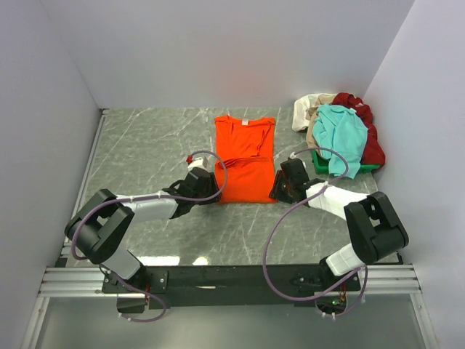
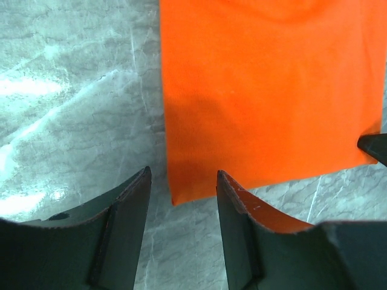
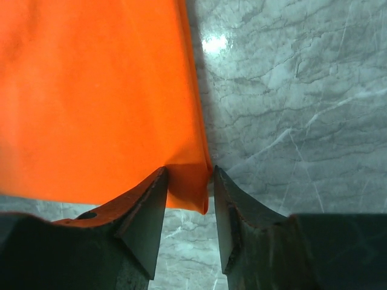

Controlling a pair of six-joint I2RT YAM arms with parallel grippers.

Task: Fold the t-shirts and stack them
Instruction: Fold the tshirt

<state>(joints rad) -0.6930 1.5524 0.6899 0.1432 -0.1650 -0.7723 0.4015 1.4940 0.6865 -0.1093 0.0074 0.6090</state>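
Note:
The bright orange t-shirt (image 1: 245, 156) lies flat mid-table, folded into a long strip with its neck at the far end. My left gripper (image 1: 211, 191) is open at the shirt's near left corner. In the left wrist view that corner of the shirt (image 2: 266, 90) lies between the tips of the left gripper (image 2: 182, 175). My right gripper (image 1: 280, 187) is at the near right corner. In the right wrist view the right gripper (image 3: 189, 172) stands partly open astride that corner of the shirt (image 3: 91, 103), its fingers touching the cloth. Teal (image 1: 340, 134), dark red (image 1: 370, 138) and cream (image 1: 309, 109) shirts lie piled at the far right.
The pile rests on a green bin (image 1: 323, 161) against the right wall. White walls enclose the grey marble table (image 1: 152, 145) at the back and both sides. Purple cables loop over both arms.

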